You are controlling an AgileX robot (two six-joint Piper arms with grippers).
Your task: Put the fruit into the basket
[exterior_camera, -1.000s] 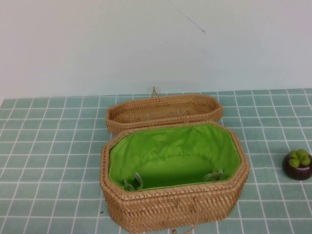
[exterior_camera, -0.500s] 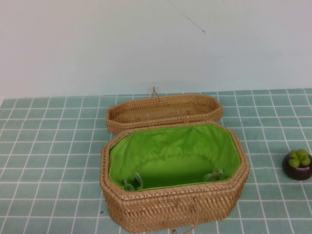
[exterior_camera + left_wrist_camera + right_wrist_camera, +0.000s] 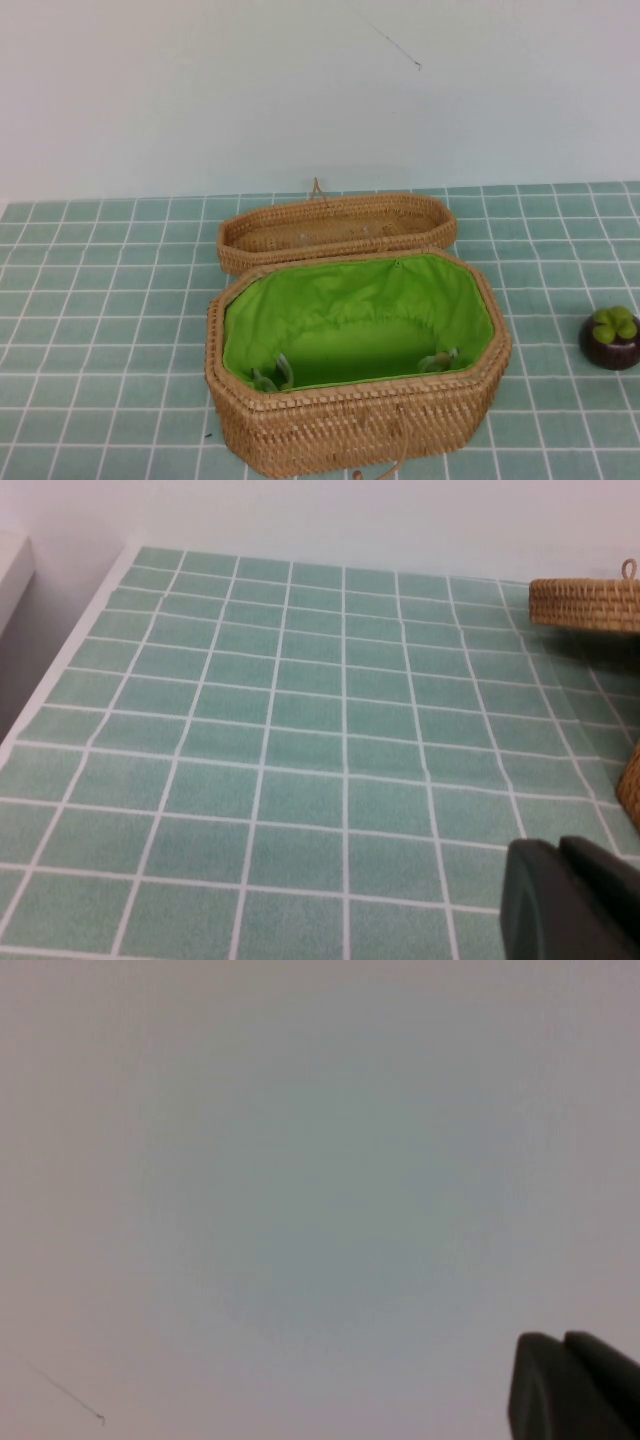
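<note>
The fruit, a small dark maroon mangosteen with a green leafy cap, sits on the table at the far right. The basket, a large tan wicker box with green lining, stands open and empty in the middle front. Neither gripper shows in the high view. My left gripper is shut and empty above the tiled cloth left of the basket. My right gripper is shut and empty, facing the bare wall; the fruit and the basket do not show in its wrist view.
The shallow wicker lid lies upturned just behind the basket, and its end shows in the left wrist view. The green tiled cloth covers the table. A pale wall rises behind.
</note>
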